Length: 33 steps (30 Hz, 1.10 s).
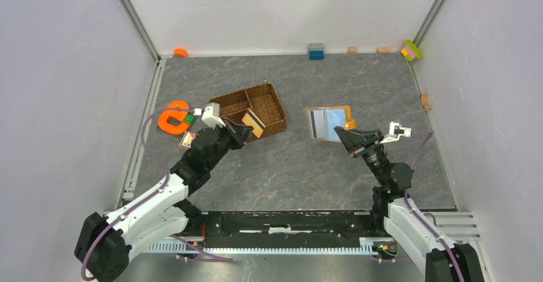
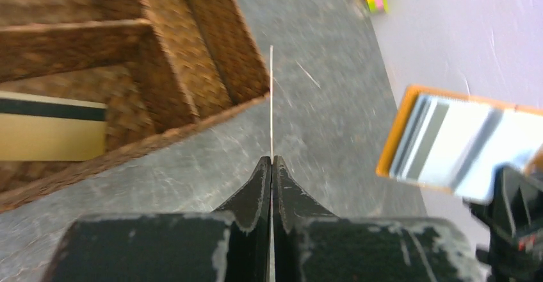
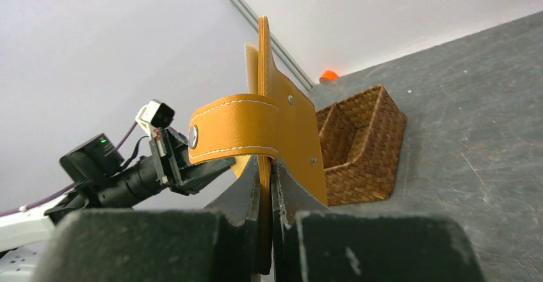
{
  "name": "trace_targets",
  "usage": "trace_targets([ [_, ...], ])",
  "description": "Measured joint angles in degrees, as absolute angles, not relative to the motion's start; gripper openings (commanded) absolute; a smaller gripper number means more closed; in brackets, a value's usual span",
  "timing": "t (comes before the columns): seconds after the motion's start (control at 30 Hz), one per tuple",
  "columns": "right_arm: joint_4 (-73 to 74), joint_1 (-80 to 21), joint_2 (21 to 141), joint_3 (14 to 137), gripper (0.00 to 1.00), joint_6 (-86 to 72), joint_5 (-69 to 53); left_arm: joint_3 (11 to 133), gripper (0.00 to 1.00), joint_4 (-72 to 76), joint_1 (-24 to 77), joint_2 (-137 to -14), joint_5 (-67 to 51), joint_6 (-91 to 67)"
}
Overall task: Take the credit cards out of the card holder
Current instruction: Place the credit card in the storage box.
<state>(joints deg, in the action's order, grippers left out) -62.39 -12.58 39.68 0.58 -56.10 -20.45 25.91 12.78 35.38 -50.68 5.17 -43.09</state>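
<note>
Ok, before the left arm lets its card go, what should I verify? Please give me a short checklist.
1. The left pincer is shut on the thin card: ok.
2. The right pincer is shut on the orange card holder: ok.
3. The holder is open, with its pale lining showing in the top view: ok.
4. The held card is over a compartment of the woven tray: not ok, it seems to stand by the tray's corner, outside the rim.
5. The tray has room beside the beige striped card that lies in it: ok.
6. More cards remain in the holder: cannot tell.
</note>
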Motion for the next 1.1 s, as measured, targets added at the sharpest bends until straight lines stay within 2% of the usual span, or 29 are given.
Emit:
trace_targets([
  [0.17,-60.7,-12.6,41.3,0.6,0.00,-55.4,-20.1,25.8,0.02,6.6,35.3,-49.9,18.9,-56.0],
  [0.37,-60.7,-12.6,43.6,0.6,0.00,-55.4,-20.4,26.9,0.02,-2.5,35.3,-52.3,26.1,-69.8],
  [0.6,-60.8,-12.6,43.5,0.6,0.00,-55.4,-20.4,20.2,0.02,0.7,35.3,-47.2,32.9,-81.7],
  [1.1,-60.7,-12.5,42.8,0.6,0.00,-55.4,-20.4,19.4,0.02,4.6,35.3,-53.1,39.9,-98.8],
])
